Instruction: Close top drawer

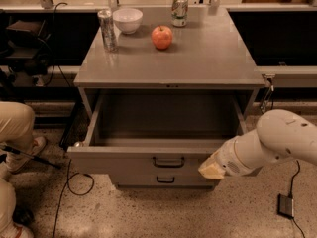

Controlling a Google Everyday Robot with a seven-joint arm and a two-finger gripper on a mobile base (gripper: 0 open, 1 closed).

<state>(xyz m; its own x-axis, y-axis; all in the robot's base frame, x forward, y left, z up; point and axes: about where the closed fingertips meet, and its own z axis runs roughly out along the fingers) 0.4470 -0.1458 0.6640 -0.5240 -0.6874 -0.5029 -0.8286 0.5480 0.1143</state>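
The top drawer (124,163) of the grey metal cabinet is pulled far out, and its inside looks empty. Its plain front carries a small dark loop handle (168,161) at the centre. My gripper (211,169) is at the end of the white arm (277,140) that comes in from the right. Its beige tip lies against the right end of the drawer front, to the right of the handle. The gripper's far side is hidden behind the wrist.
The cabinet top (213,58) holds a red apple (162,36), a white bowl (128,20) and two cans (107,29) (179,9). A lower drawer's handle (165,180) shows under the open one. A person's legs (15,133) are at the left. Cables (74,182) and a small black box (286,206) lie on the floor.
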